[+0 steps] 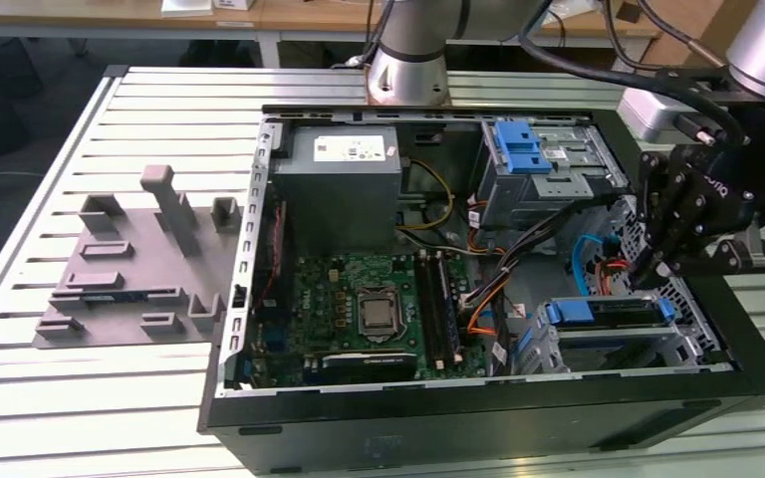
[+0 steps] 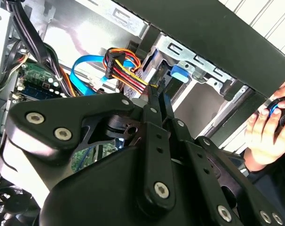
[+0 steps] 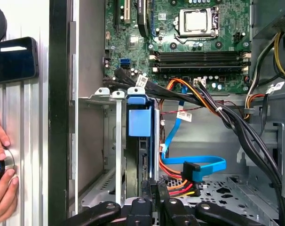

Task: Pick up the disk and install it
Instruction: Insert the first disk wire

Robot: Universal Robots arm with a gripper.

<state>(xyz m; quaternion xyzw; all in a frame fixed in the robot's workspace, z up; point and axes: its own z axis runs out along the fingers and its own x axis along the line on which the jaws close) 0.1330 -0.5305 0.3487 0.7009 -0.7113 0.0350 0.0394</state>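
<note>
Fixture (image 1: pixel 136 264): 1, grey, on worktop (image 1: pixel 37 189), exterior view's left.
PC case (image 1: pixel 489 423): 1, open.
Disk (image 1: pixel 602 312): 1, seated in drive bay, just below tool.
Tool (image 1: pixel 651 271): fingers closed, gripping power cable wires.

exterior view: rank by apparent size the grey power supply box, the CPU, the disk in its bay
1. grey power supply box
2. disk, edge-on in its bay, so only partly seen
3. CPU
The disk and CPU look close in size.
</note>
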